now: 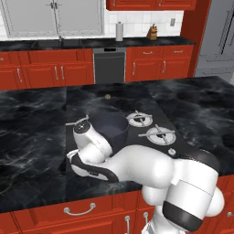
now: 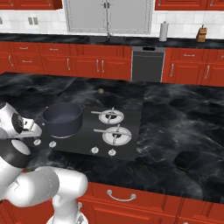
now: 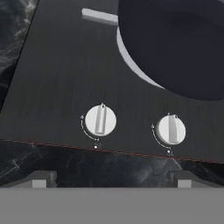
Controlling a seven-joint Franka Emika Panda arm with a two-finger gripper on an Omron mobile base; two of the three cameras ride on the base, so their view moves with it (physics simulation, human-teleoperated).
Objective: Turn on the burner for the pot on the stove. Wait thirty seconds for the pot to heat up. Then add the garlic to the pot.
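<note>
1. I stand in a kitchen with red cabinets, at an island desk [image 2: 175, 127] of black marbled stone; a dishwasher [image 2: 148, 63] sits in the cabinet row across the room.
2. The stove [image 2: 83, 144], a flat black glass top, is set into the desk.
3. The pot [image 2: 63, 118], dark grey-blue and lidless, sits on the near-left burner, seen from the right base view. In the hand view it covers most of that burner's [image 3: 131, 61] silver ring.
4. Two more burners [image 2: 117, 135] stand bare to the pot's right.
5. The garlic [image 2: 101, 91] lies on the desk beyond the stove's far edge, well apart from the pot.
6. My tool [image 3: 111, 177] hangs over the stove's near edge, fingers spread wide and holding nothing.
7. In the hand view two white knobs lie just ahead of my fingertips [image 3: 41, 177]: the left knob [image 3: 100, 120] and the right knob [image 3: 171, 129], both apart from the tool.
</note>
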